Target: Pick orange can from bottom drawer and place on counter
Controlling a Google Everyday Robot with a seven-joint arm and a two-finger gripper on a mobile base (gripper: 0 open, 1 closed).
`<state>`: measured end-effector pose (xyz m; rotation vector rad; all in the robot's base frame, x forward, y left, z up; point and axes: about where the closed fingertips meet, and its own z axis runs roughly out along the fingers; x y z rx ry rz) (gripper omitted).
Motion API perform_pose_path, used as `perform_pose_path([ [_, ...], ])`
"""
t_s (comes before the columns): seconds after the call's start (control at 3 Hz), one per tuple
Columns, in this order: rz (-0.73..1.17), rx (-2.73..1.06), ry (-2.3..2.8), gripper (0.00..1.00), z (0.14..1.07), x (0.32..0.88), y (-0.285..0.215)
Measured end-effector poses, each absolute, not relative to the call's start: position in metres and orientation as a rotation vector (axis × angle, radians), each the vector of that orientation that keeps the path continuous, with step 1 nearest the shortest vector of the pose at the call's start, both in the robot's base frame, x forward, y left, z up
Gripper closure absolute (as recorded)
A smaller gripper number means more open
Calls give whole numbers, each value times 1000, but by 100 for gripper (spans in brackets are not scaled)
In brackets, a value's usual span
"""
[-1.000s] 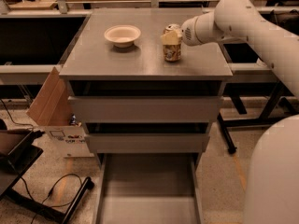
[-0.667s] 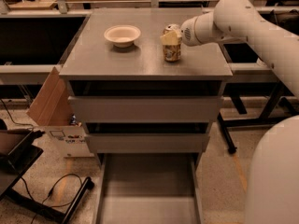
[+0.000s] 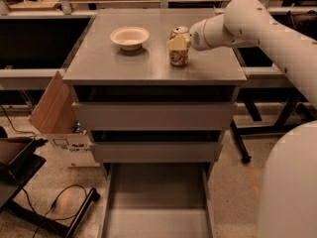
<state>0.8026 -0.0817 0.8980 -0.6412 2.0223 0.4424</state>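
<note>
The orange can (image 3: 179,56) stands upright on the counter (image 3: 124,63), right of centre. My gripper (image 3: 179,39) reaches in from the right and is opening around the can's upper part, with one pale finger (image 3: 177,43) across its front and the other hidden behind it. The can's base rests on the counter surface. The bottom drawer (image 3: 156,207) is pulled out below, and its flat grey floor shows nothing in it. My white arm (image 3: 257,26) stretches from the right edge across to the can.
A white bowl (image 3: 129,37) sits on the counter left of the can. The two upper drawers (image 3: 153,115) are closed. A cardboard box (image 3: 54,108) leans at the cabinet's left. Cables and a black stand (image 3: 49,207) lie on the floor at left. Dark side benches flank the cabinet.
</note>
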Motion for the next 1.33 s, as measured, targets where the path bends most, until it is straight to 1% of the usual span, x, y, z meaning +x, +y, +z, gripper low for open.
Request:
perform_pose_path([
  [0.33, 446, -644, 2024, 0, 896, 803, -79],
  [1.0, 440, -696, 2010, 0, 914, 797, -77],
  [1.33, 456, -789, 1963, 0, 955, 773, -93],
])
